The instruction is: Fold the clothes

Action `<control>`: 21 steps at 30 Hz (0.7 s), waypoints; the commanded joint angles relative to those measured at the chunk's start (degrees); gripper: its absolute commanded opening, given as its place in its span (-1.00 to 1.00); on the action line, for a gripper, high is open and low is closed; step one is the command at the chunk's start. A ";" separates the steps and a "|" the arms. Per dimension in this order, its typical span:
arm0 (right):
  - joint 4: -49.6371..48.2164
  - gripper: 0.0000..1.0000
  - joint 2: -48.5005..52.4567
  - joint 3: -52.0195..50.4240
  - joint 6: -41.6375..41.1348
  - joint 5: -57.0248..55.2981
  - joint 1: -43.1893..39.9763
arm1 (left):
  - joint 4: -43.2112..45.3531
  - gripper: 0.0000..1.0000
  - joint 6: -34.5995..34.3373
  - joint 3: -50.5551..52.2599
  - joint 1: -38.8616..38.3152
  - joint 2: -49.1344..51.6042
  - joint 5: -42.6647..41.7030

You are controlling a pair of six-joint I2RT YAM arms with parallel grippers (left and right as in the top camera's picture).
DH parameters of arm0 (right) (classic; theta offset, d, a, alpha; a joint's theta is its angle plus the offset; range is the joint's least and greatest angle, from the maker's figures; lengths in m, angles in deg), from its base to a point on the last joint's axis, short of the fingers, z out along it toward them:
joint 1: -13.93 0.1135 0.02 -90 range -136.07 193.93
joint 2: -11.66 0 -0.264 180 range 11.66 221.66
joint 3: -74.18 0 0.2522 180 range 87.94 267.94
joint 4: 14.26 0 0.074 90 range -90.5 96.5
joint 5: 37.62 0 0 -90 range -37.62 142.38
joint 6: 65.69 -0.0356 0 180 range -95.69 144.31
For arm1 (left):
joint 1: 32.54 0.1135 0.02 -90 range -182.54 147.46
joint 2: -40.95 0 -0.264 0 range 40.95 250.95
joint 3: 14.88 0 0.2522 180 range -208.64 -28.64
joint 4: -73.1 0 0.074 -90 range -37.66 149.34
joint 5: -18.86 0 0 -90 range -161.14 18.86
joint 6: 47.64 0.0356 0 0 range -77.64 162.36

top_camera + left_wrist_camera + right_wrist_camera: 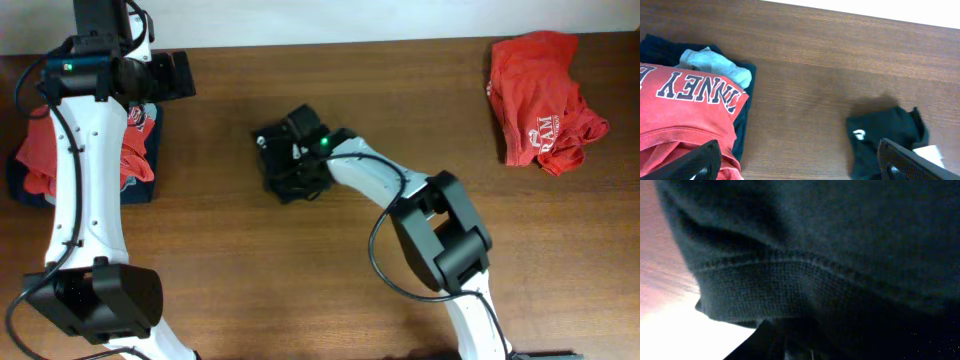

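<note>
The white left arm (85,190), black at its joints, stretches from its base at the near edge straight to the far side, with the wrist turned toward the other arm. The left gripper (180,75) hangs with its black fingers (695,162) spread wide. The white right arm (370,180) reaches inward with its elbow bent. The right gripper (295,150) sits low, and its jaws are hidden in every view.

Seen from above, the brown wooden table (260,290) is bright, even and sharp, with small soft shadows. The right wrist picture is dim and blurry. The black cotton T-shirt (840,240) sits too close, and white glare fills the bottom left.
</note>
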State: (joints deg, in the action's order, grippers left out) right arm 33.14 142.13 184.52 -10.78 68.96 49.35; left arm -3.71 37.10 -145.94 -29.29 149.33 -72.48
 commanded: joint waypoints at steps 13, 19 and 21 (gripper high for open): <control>16.39 -0.44 0.57 22.77 6.67 0.96 -1.60 | -1.05 0.98 -0.55 0.37 0.28 0.46 -6.84; 27.93 -0.33 0.57 35.56 9.40 1.05 -4.48 | -2.82 0.98 -0.55 0.37 0.13 0.46 -6.86; 30.40 -0.30 0.57 38.47 9.40 0.98 -5.51 | -3.30 0.98 -0.55 0.37 0.13 0.46 -7.08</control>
State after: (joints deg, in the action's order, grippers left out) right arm 61.87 143.66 219.36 -3.30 69.81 45.13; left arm -6.59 36.93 -145.85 -29.29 149.33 -78.27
